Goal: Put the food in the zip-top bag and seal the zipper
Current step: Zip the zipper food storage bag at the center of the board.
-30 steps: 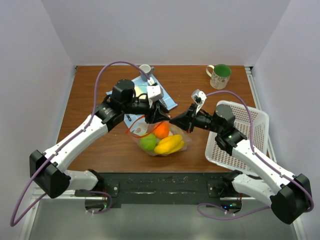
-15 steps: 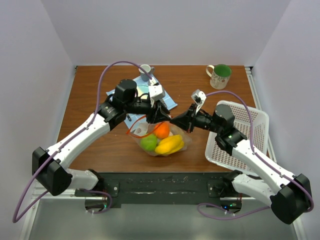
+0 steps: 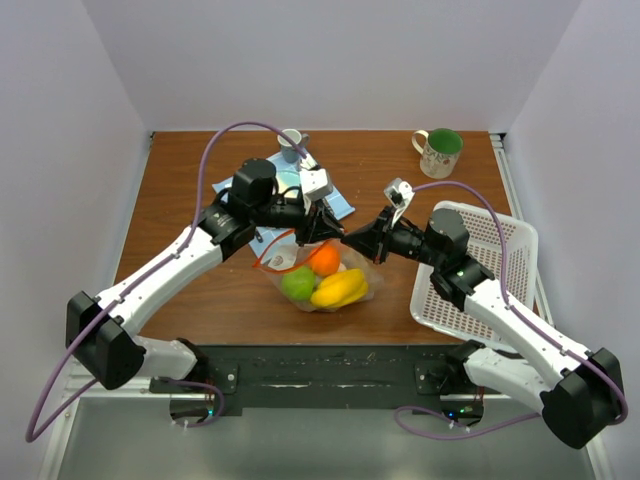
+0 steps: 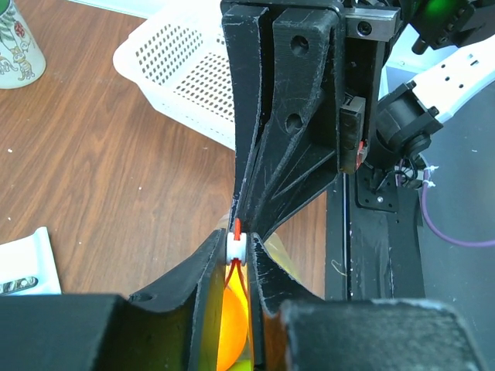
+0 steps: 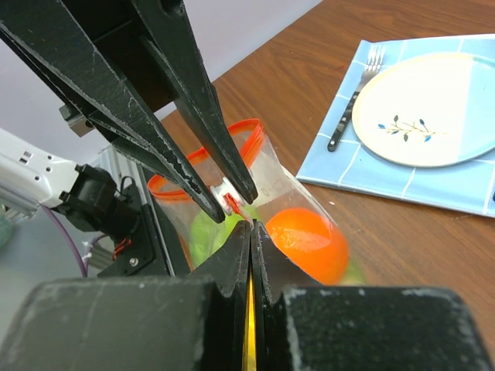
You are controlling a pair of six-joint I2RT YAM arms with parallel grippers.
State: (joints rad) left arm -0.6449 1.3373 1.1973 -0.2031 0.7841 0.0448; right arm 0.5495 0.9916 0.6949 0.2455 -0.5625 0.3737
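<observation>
The zip-top bag [image 3: 322, 276] lies on the table with an orange [image 3: 323, 259], a green apple [image 3: 297, 285] and a yellow banana [image 3: 340, 288] inside. Its zipper [image 5: 166, 185] is an orange-red strip that still loops apart on the left. My left gripper [image 4: 238, 246] is shut on the zipper's white slider [image 5: 224, 189]. Right beside it, my right gripper [image 5: 251, 226] is shut on the bag's edge at the end of the strip. The two grippers [image 3: 325, 232] [image 3: 350, 240] meet tip to tip above the orange [image 5: 309, 239].
A white lattice basket [image 3: 480, 262] stands at the right. A green-lined mug [image 3: 438, 152] is at the back right. Behind the bag lie a blue placemat [image 5: 402, 182] with a plate [image 5: 429, 108] and fork [image 5: 356, 97], and a small cup [image 3: 290, 138].
My left gripper has closed onto the white slider and edged slightly right toward the right gripper. The right arm and the bag have stayed put.
</observation>
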